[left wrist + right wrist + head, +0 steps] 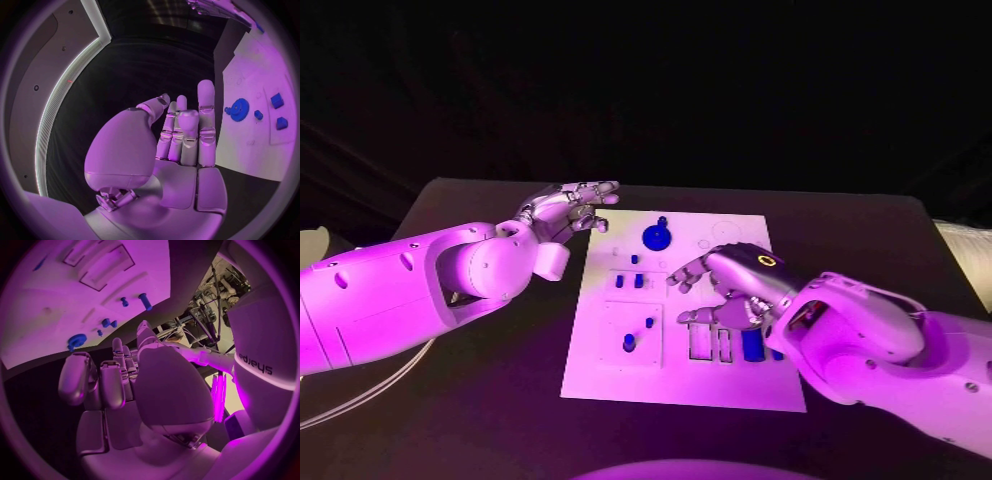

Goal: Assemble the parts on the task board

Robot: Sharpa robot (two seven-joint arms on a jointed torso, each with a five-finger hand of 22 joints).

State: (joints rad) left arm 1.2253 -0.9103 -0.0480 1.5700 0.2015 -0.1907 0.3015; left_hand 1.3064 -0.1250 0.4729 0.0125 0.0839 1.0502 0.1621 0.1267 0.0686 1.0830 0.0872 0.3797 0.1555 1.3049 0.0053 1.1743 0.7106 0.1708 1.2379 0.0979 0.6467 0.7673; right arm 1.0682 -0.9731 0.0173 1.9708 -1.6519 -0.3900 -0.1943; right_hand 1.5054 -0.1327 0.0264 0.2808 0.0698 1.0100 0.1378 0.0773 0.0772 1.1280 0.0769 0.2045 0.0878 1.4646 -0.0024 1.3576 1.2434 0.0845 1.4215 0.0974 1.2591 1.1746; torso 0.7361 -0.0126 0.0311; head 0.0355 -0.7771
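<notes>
On the black bench (473,400) lies the white task board (610,375), with the blue parts on it: a gear (656,237) at the far end, small pieces (638,281) in the middle. The left hand (571,209) hovers beside the far corner, fingers (206,107) straight and apart, holding nothing. The right hand (721,285) hangs over the middle of the board, fingers (115,377) loosely curled, also empty. I judge that no part is picked yet; next the right hand must descend and pinch one small piece.

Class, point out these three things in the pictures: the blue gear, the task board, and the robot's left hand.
blue gear (656,237): head view, middle of the toothed disc.
task board (678,390): head view, bare white near edge.
left hand (181,145): left wrist view, base of the fingers.
</notes>
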